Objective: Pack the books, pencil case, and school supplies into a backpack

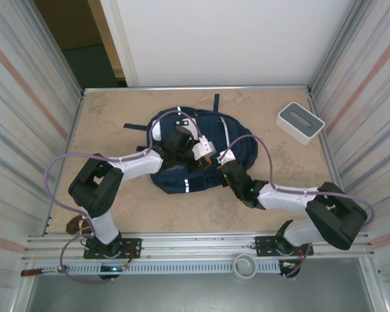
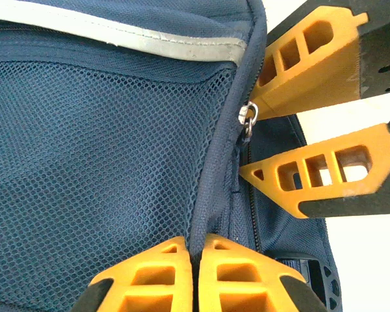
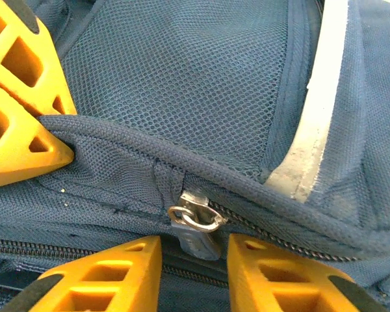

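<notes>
Navy-blue cloth lies under both grippers: the backpack (image 1: 171,176) rests flat on the table, right below them. I think the step in hand is opening the bag, so the books and other things can go in.

The left gripper (image 2: 195,251) is pinched tight on the thick edge (image 2: 212,187) of the bag. The cloth is squeezed between its two fingers. I think it holds the bag so it does not slide.

The right gripper (image 3: 192,244) has its fingers a little apart. The small silver zipper pull (image 3: 194,221) sits right between the two fingertips, just under the thick edge. I cannot tell if the fingers touch it.

Next, I think the right fingers need to close on that tiny pull and tug it along the zip while the left gripper holds firm. The pull is small, so the pinch must land right on it.
</notes>
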Robot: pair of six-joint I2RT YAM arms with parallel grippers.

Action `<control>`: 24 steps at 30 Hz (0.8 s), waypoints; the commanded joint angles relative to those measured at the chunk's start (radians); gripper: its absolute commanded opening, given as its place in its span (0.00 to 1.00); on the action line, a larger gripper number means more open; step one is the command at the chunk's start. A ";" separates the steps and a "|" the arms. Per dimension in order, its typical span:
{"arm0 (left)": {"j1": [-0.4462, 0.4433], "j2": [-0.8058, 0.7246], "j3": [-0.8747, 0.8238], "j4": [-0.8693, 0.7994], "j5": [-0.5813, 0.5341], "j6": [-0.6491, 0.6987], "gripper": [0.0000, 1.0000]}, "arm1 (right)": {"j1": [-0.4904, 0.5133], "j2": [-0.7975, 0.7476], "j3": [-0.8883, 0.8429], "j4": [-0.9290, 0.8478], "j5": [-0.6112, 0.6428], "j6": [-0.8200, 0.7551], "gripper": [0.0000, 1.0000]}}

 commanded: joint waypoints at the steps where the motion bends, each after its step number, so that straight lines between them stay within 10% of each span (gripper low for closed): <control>1: -0.005 0.010 0.017 -0.028 0.082 -0.011 0.00 | 0.001 0.003 0.036 0.028 0.093 0.042 0.27; 24: 0.007 0.001 -0.008 -0.030 0.060 0.012 0.00 | -0.153 -0.210 -0.118 -0.006 -0.184 0.116 0.00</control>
